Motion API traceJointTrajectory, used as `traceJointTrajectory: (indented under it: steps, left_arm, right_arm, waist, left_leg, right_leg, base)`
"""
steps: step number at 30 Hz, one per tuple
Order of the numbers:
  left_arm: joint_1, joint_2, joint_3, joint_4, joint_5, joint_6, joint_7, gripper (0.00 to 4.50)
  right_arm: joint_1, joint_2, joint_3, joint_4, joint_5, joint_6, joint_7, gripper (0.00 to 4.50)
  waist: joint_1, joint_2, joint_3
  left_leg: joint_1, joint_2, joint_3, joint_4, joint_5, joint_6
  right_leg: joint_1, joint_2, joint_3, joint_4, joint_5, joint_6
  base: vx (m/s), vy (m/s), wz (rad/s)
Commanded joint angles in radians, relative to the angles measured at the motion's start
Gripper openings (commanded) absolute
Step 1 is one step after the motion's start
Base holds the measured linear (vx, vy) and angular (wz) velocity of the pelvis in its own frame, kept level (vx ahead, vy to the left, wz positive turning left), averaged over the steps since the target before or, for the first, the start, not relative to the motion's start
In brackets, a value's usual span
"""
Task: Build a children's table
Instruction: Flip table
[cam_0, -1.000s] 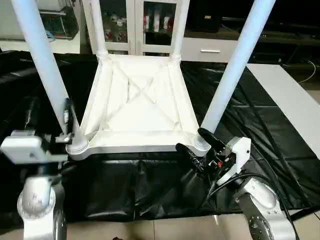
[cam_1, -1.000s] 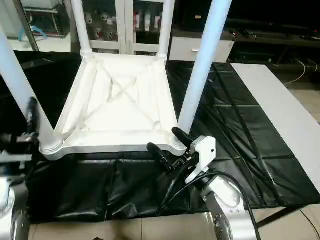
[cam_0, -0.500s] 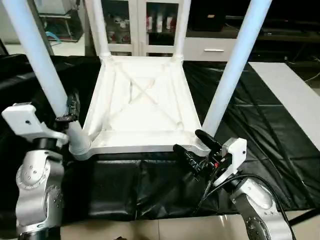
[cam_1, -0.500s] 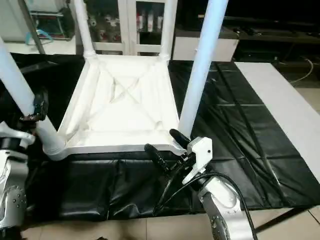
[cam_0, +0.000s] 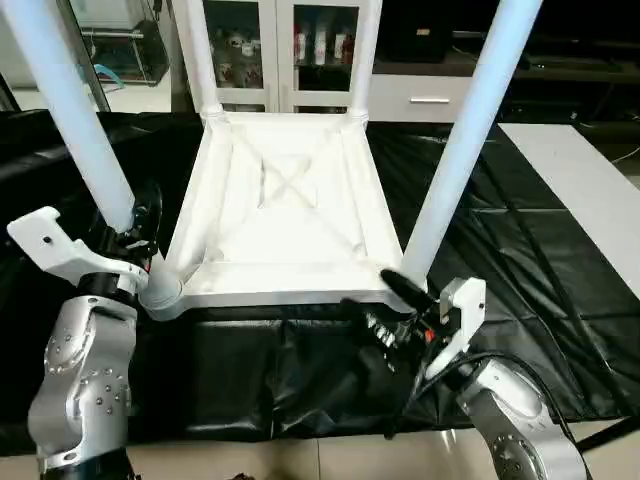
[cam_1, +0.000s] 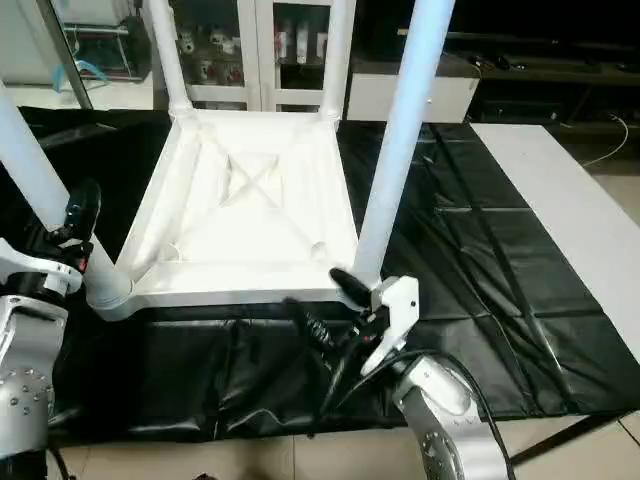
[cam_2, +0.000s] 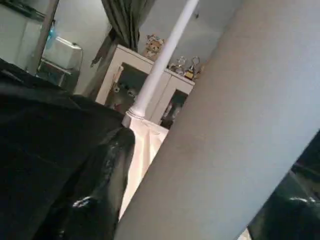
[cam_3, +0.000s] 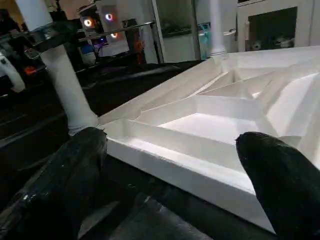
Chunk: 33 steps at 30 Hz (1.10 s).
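One white tabletop (cam_0: 280, 215) lies ribbed side up, with four white legs (cam_0: 455, 150) standing in its corner sockets. Two grippers flank it, the left gripper (cam_0: 140, 235) and the right gripper (cam_0: 385, 305). One black-covered work table (cam_0: 520, 260) bears it all.

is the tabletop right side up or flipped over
Flipped over: the tabletop shows its ribbed underside facing up, and the four legs rise upward from its corners.

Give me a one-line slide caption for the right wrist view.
Open right gripper facing the near rim of the upturned white tabletop, a fitted leg standing at its corner.
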Motion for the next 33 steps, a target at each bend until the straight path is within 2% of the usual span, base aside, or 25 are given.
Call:
traceJointTrajectory:
  steps: [1,4,6,7,11,15,17,19,21,23,25,27,30,32,33]
  left_arm:
    - [-0.014,-0.04,0.026,-0.023,-0.096,0.024,0.052,2.81]
    - [-0.033,-0.075,0.053,-0.031,-0.167,0.05,0.094,2.77]
    - [-0.044,-0.097,0.071,-0.034,-0.213,0.073,0.12,2.77]
    - [-0.047,-0.103,0.074,-0.033,-0.223,0.076,0.125,2.77]
    - [-0.052,-0.138,0.076,-0.036,-0.297,0.107,0.134,2.76]
    - [-0.046,-0.16,0.062,-0.027,-0.303,0.134,0.127,2.7]
    - [-0.045,-0.176,0.058,-0.029,-0.309,0.146,0.136,2.66]
    - [-0.046,-0.179,0.057,-0.03,-0.314,0.151,0.14,2.65]
    - [-0.047,-0.184,0.054,-0.027,-0.321,0.153,0.146,2.65]
    - [-0.044,-0.186,0.05,-0.024,-0.325,0.153,0.149,2.64]
    - [-0.045,-0.19,0.053,-0.021,-0.331,0.153,0.152,2.64]
    - [-0.045,-0.189,0.055,-0.021,-0.329,0.155,0.149,2.64]
    - [-0.044,-0.19,0.057,-0.024,-0.326,0.161,0.146,2.63]
    - [-0.043,-0.19,0.058,-0.026,-0.327,0.163,0.145,2.63]
    - [-0.042,-0.19,0.058,-0.027,-0.327,0.164,0.144,2.63]
  right_arm:
    - [-0.003,-0.002,-0.018,-0.008,-0.012,-0.009,-0.013,4.5]
    - [-0.011,0.007,-0.034,-0.004,-0.007,-0.01,-0.035,4.5]
    - [-0.012,0.003,-0.035,-0.004,0.002,-0.004,-0.033,4.5]
    - [-0.012,0.001,-0.034,-0.004,0.002,-0.005,-0.031,4.5]
    - [-0.005,0.001,-0.03,-0.015,0.008,0.002,-0.022,4.5]
    - [-0.013,0.002,-0.035,-0.004,0.015,0.021,-0.031,4.5]
    - [-0.039,0.019,-0.054,0.022,0.028,0.058,-0.067,4.5]
    - [-0.048,0.027,-0.062,0.03,0.038,0.069,-0.076,4.5]
    - [-0.085,0.052,-0.086,0.058,0.075,0.104,-0.102,4.5]
    - [-0.151,0.091,-0.127,0.098,0.156,0.213,-0.164,4.5]
    - [-0.203,0.12,-0.154,0.131,0.246,0.279,-0.168,4.5]
    - [-0.242,0.148,-0.174,0.161,0.303,0.287,-0.164,4.5]
    - [-0.275,0.175,-0.199,0.186,0.329,0.301,-0.169,4.5]
    - [-0.301,0.191,-0.212,0.206,0.337,0.313,-0.168,4.5]
    - [-0.325,0.2,-0.207,0.235,0.317,0.305,-0.165,4.5]
  waist:
    - [0.001,0.011,-0.05]
    - [0.001,0.012,-0.049]
    - [0.001,0.007,-0.05]
    - [0.002,0.011,-0.049]
    - [0.005,0.011,-0.048]
    - [0.005,0.009,-0.046]
    - [0.003,0.013,-0.046]
    - [0.002,0.01,-0.046]
    - [0.001,0.013,-0.047]
    - [-0.001,0.012,-0.049]
    - [0.0,0.013,-0.051]
    - [0.001,0.014,-0.054]
    - [0.005,0.014,-0.057]
    - [0.006,0.015,-0.056]
    - [0.006,0.014,-0.055]
  left_leg:
    - [0.003,0.07,-0.029,-0.096,-0.159,0.009]
    - [0.003,0.07,-0.028,-0.096,-0.163,0.004]
    - [-0.001,0.068,-0.027,-0.093,-0.146,0.011]
    - [-0.003,0.067,-0.026,-0.093,-0.147,0.012]
    - [0.0,0.067,-0.023,-0.092,-0.15,0.016]
    - [-0.001,0.068,-0.023,-0.094,-0.154,0.017]
    - [0.0,0.066,-0.024,-0.095,-0.159,0.014]
    - [0.001,0.066,-0.023,-0.094,-0.162,0.01]
    - [0.001,0.064,-0.023,-0.093,-0.149,0.012]
    - [0.003,0.063,-0.025,-0.093,-0.142,0.011]
    - [0.004,0.063,-0.022,-0.09,-0.126,0.008]
    - [0.003,0.063,-0.021,-0.088,-0.099,0.012]
    - [0.002,0.063,-0.019,-0.085,-0.06,0.015]
    - [0.002,0.063,-0.018,-0.086,-0.063,0.01]
    - [0.001,0.063,-0.018,-0.088,-0.074,0.004]
  right_leg:
    - [0.036,-0.087,0.067,-0.068,-0.032,-0.193]
    - [0.035,-0.088,0.069,-0.069,-0.065,-0.194]
    - [0.037,-0.087,0.069,-0.067,-0.056,-0.195]
    - [0.037,-0.087,0.07,-0.067,-0.064,-0.195]
    - [0.032,-0.085,0.071,-0.073,-0.107,-0.188]
    - [0.03,-0.083,0.072,-0.078,-0.132,-0.167]
    - [0.029,-0.082,0.072,-0.078,-0.144,-0.164]
    - [0.028,-0.082,0.073,-0.08,-0.155,-0.16]
    - [0.028,-0.082,0.074,-0.079,-0.142,-0.16]
    - [0.029,-0.081,0.073,-0.077,-0.139,-0.167]
    - [0.027,-0.079,0.073,-0.073,-0.114,-0.17]
    - [0.028,-0.081,0.073,-0.067,-0.063,-0.176]
    - [0.028,-0.08,0.071,-0.061,-0.003,-0.185]
    - [0.029,-0.08,0.071,-0.061,-0.009,-0.184]
    - [0.029,-0.081,0.071,-0.062,-0.024,-0.183]
  base:
    - [0.0,0.0,0.0]
    - [0.0,0.0,0.0]
    - [0.0,0.0,0.0]
    - [0.0,0.0,0.0]
    - [0.0,0.0,0.0]
    - [0.0,0.0,0.0]
    - [0.0,0.0,0.0]
    - [0.0,0.0,0.0]
    - [0.0,0.0,0.0]
    - [0.0,0.0,0.0]
    - [0.0,0.0,0.0]
    - [0.0,0.0,0.0]
    - [0.0,0.0,0.0]
    - [0.0,0.0,0.0]
    - [0.0,0.0,0.0]
